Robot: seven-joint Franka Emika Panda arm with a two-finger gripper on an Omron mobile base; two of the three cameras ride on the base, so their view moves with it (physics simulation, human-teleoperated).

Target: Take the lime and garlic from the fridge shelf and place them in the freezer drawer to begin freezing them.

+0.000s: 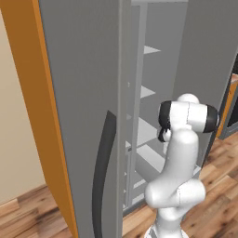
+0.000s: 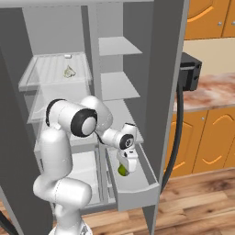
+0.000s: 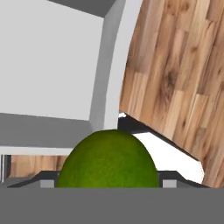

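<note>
Here we see the gripper (image 2: 124, 170) clamped on the lime (image 2: 122, 170) above the open freezer drawer (image 2: 137, 190); the garlic (image 2: 69, 72) sits on the fridge shelf (image 2: 46, 69).

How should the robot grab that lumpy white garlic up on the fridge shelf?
Probably from the open front of the fridge shelf, jaws level and closing on the two sides of the garlic at its widest part. It sits near the middle of the shelf with space around it. First the gripper must drop its lime into the freezer drawer.
</note>
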